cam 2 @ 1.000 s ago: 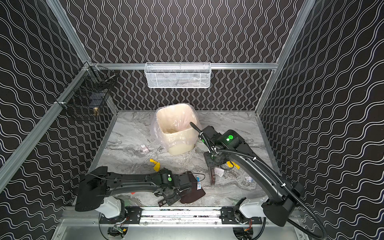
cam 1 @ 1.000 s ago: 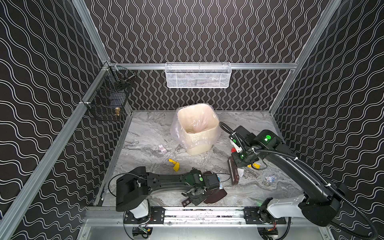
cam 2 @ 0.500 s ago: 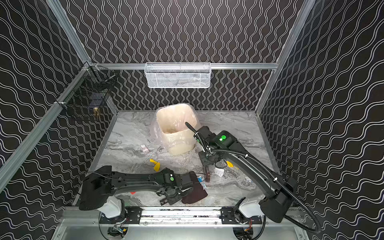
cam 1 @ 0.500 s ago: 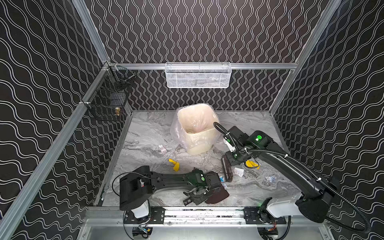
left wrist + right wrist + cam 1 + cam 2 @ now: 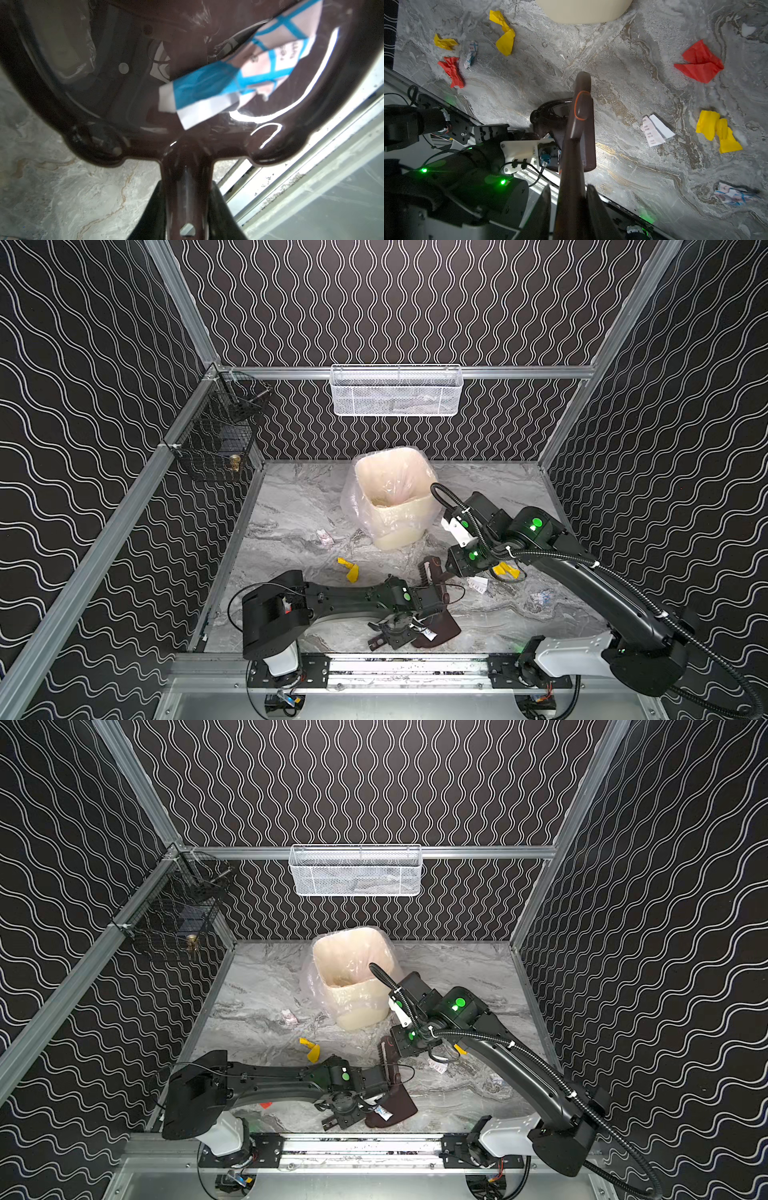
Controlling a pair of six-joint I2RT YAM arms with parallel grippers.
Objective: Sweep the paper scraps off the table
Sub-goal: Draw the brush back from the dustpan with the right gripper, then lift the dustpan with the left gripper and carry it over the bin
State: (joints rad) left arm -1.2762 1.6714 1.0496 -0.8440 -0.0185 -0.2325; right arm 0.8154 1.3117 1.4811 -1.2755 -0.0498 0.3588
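Brown dustpan [image 5: 124, 93] handle clamped between left jaws; right jaws clamped on brush [image 5: 581, 112], paper scraps [image 5: 699, 62] scattered ahead.

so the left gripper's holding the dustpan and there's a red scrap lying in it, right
No, one thing is off: the scrap lying in the dustpan is white with blue marks, not red, as the left wrist view shows. The left gripper does hold the dustpan, by its handle.
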